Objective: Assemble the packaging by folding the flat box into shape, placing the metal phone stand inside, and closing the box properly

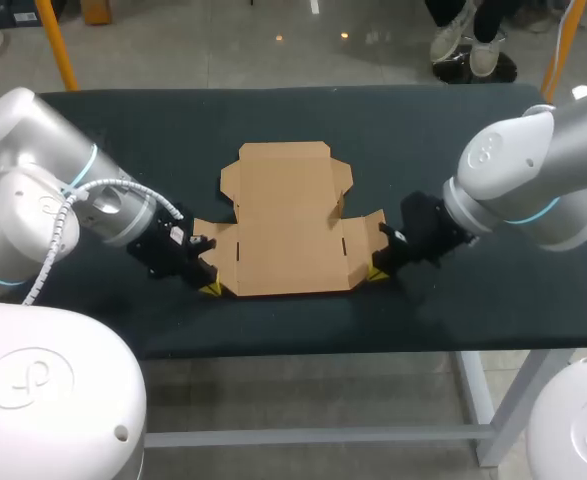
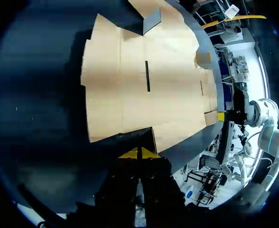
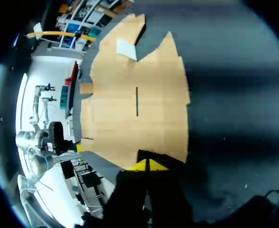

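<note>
A flat, unfolded brown cardboard box [image 1: 288, 225] lies in the middle of the dark table. My left gripper [image 1: 210, 288] is low at the box's front left corner, and my right gripper [image 1: 378, 273] is at its front right corner. In the left wrist view the yellow tips of the left gripper [image 2: 139, 153] are pressed together right at the edge of the box [image 2: 149, 80]. The right wrist view shows the right gripper [image 3: 147, 165] shut in the same way against the edge of the box [image 3: 139, 109]. No metal phone stand is in view.
The dark table top [image 1: 123, 130] stretches bare on all sides of the box. Its front edge runs in front of both grippers. My two arms come in low from the left and right sides.
</note>
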Controlling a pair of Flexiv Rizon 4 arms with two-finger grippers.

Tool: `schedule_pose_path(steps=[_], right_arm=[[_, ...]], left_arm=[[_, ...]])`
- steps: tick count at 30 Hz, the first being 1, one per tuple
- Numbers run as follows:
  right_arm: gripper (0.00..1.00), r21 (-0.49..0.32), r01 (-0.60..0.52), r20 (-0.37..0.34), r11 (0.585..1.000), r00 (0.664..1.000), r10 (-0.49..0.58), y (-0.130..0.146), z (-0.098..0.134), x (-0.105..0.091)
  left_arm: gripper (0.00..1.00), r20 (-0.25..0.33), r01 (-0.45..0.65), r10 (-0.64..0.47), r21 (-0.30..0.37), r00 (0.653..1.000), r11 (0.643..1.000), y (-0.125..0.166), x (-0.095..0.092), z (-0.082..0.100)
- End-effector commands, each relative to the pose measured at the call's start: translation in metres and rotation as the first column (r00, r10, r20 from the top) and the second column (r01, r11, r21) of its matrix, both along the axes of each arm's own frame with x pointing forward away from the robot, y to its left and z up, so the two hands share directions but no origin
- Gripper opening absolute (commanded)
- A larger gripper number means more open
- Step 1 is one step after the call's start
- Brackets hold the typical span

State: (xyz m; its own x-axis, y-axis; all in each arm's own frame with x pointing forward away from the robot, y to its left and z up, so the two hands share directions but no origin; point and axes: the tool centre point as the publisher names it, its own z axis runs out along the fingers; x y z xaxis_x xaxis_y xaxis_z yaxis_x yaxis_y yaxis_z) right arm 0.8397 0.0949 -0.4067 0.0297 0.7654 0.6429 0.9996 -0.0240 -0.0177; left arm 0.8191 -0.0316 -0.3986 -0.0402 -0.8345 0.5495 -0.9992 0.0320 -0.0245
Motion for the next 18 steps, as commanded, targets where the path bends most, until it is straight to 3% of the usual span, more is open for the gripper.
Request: schedule_pose_path(steps=[1, 18], right_arm=[[0.0, -0.014, -0.007, -0.009, 1.0, 1.0, 0.006, 0.002, 0.003, 0.003], [0.0, -0.07, -0.035, -0.013, 0.997, 0.999, 0.035, 0.014, 0.005, 0.008]], left_arm=[[0.0, -0.004, 0.007, -0.007, 0.02, 1.0, 1.0, -0.004, 0.001, 0.004], [0.0, -0.008, 0.048, -0.048, 0.061, 0.999, 0.997, -0.021, 0.005, 0.01]])
